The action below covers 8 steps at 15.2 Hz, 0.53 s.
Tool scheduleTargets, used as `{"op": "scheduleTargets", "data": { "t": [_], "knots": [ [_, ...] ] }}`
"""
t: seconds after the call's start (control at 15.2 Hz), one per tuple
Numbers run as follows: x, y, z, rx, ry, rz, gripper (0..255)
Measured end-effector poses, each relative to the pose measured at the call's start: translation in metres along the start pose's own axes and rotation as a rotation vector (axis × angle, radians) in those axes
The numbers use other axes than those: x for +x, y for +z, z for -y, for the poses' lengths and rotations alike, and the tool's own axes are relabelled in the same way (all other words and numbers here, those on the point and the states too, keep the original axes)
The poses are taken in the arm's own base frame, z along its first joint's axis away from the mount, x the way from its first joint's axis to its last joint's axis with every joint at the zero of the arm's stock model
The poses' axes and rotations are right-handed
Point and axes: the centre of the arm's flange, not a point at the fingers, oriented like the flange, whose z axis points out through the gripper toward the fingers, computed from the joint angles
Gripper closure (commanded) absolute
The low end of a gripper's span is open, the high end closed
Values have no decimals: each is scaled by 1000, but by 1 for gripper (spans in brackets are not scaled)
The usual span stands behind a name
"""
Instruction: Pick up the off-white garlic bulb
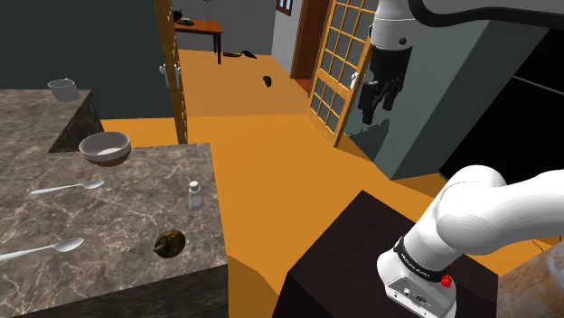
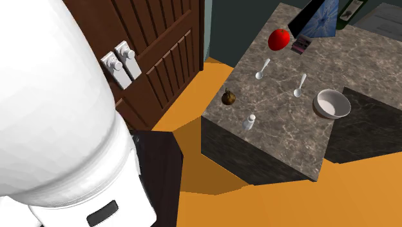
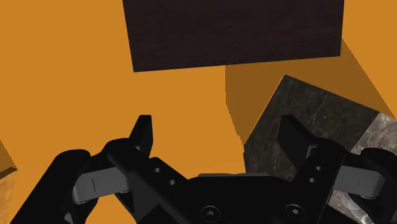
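**Claw open, high over the floor — garlic waits on the counter**

The gripper point(image 1: 375, 110) hangs high at the shoulder view's right, well apart from the counter point(image 1: 126, 212). In the wrist view its two fingers point(image 3: 143, 130) stand wide apart w/ nothing between them: released, holding nothing. Orange floor lies below it, and a corner of the counter shows by one finger.

The garlic bulb point(image 1: 169, 242) sits on the counter near the edge facing the stand point(image 1: 352, 244), close to a small shaker point(image 1: 194, 195) but not touching it. It's drawn dark and brownish, not off-white; small and roundish. In the second exterior view it lies close to the counter's edge on that view's left. Two spoons point(image 1: 68, 187) and a bowl point(image 1: 105, 146) lie further in, well apart from it.

Handling, as a guess:
- Prob. light and fairly firm, so no strong squeeze needed.
- The skin may be slick and the round shape may roll.
- Best hold is across the widest part, around the middle, w/ the fingers coming straight down, not at the top tip.
- Keep the jaws clear of the shaker.
- The bulb is near the edge — a nudge could send it off.
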Motion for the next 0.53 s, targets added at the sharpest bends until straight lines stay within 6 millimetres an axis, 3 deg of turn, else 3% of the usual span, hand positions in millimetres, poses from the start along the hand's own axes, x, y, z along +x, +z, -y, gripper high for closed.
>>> {"op": "scheduleTargets", "data": {
  "t": [0.2,0.53],
  "knots": [
    [5,5,14,-5,-9,-13,0],
    [25,28,67,-25,-44,-68,0]
  ]
}}
